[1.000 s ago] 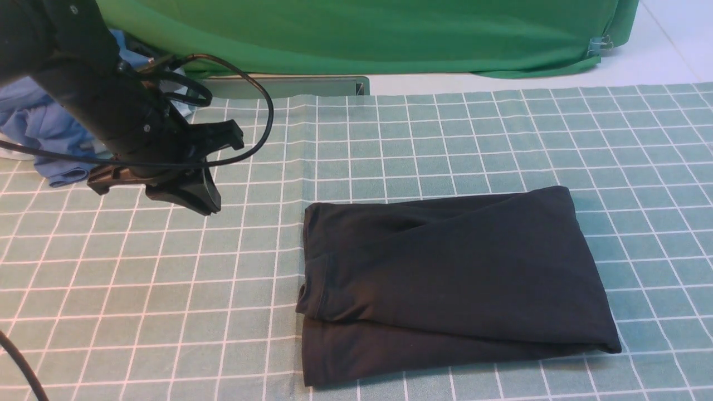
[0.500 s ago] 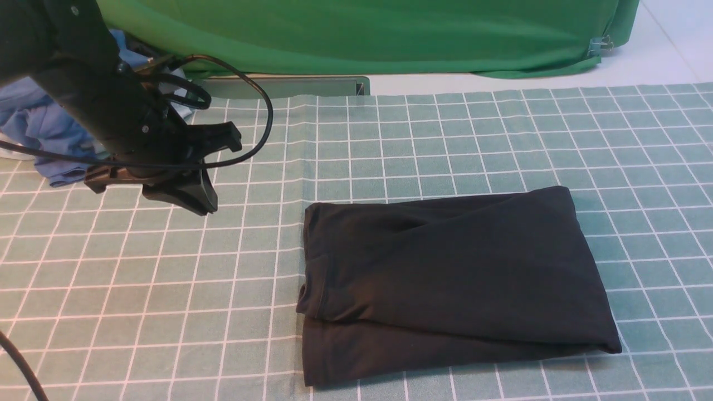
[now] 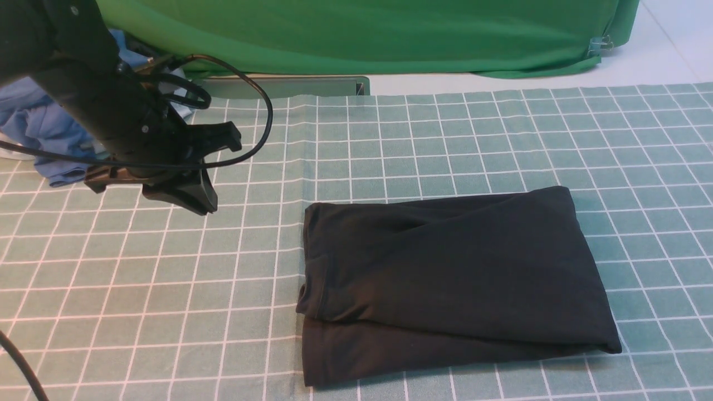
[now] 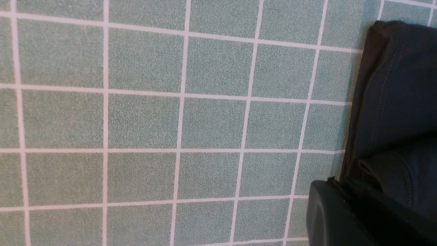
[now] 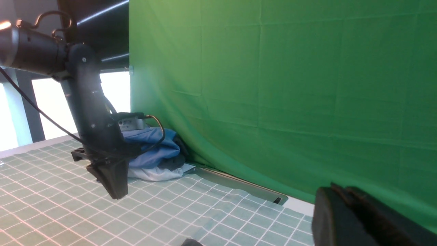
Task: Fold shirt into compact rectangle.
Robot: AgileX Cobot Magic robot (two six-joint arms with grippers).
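Black knit shirt (image 3: 451,278) lies folded at lower centre-right of the front view; likely soft, light and floppy, best pinched at a layered corner; left gripper (image 3: 189,195) clenched, empty; right gripper (image 5: 344,212) likewise.

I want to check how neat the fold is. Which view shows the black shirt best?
The front view: the whole shirt lies folded there. The left wrist view catches only one hemmed edge; the right wrist view shows almost nothing of it.

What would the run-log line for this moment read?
shirt: folded rectangle, flat on checked cloth | left gripper: shut, empty, hovering beside | right gripper: shut, raised
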